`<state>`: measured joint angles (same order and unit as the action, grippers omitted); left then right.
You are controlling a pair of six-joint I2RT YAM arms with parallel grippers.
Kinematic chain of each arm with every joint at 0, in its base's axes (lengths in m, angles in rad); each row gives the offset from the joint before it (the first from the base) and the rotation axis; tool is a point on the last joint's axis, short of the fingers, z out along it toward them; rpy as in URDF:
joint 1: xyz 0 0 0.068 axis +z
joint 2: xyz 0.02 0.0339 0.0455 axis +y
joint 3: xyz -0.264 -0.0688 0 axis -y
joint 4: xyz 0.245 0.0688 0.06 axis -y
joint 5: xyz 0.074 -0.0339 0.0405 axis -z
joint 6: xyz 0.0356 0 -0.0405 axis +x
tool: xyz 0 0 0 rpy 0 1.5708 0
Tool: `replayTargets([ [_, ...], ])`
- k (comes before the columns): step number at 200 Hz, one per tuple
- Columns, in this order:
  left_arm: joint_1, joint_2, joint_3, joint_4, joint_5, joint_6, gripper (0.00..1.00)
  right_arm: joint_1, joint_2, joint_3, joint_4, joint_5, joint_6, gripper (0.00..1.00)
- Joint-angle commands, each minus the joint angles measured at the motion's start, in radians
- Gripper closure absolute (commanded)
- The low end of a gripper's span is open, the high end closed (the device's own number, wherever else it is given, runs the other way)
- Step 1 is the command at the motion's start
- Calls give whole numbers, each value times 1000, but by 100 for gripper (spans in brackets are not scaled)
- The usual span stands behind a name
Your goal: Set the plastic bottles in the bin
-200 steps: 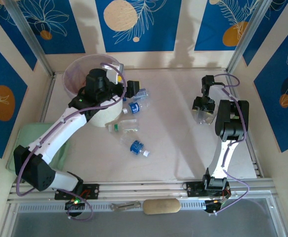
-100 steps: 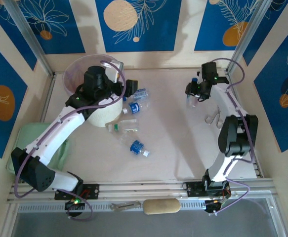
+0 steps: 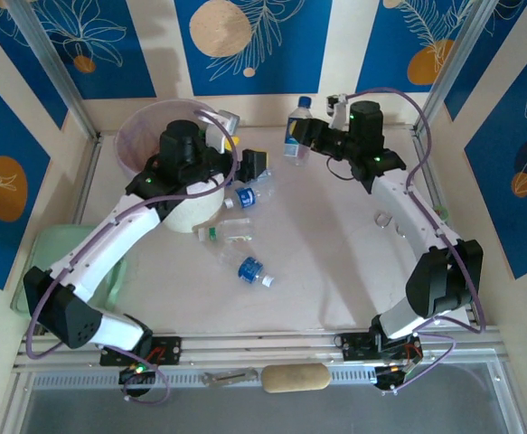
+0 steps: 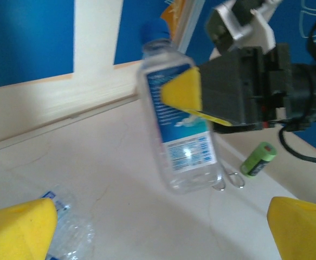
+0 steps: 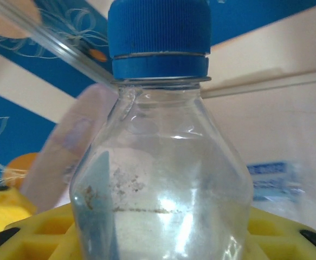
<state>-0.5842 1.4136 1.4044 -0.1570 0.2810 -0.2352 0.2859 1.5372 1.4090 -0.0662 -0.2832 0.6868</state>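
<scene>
My right gripper [image 3: 306, 136] is shut on a clear bottle with a blue label and cap [image 3: 297, 129], held upright above the far middle of the table. The same bottle [image 5: 163, 179] stands between its yellow fingers [image 5: 33, 233]. The bin [image 3: 145, 136], a white bucket with a lilac liner, stands far left. My left gripper [image 3: 254, 165] hovers open beside the bin's right side, facing the held bottle [image 4: 182, 135]. On the table lie a blue-labelled bottle [image 3: 245, 196], a clear green-capped bottle [image 3: 225, 233] and a crushed blue one [image 3: 252, 269].
A pale green tray [image 3: 55, 262] sits at the left edge. A tan roll [image 3: 295, 377] lies on the front rail. A dark cylinder with a green top [image 4: 258, 158] and metal rings [image 3: 382, 219] lie on the right side of the table.
The right arm has swung from the right side to the far middle, carrying the bottle leftwards towards the bin. The left gripper has shifted slightly right.
</scene>
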Motion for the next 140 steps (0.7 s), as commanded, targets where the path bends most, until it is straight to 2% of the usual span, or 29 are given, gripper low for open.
replayTargets([
  [1,-27,30,16,38,52,-22,2,49,-18,0,166,-33,76,50],
  [59,-50,81,37,20,48,-12,7,123,-56,-78,292,12,142,53],
  [140,-53,111,60,10,2,31,25,209,-89,-102,282,57,116,54],
])
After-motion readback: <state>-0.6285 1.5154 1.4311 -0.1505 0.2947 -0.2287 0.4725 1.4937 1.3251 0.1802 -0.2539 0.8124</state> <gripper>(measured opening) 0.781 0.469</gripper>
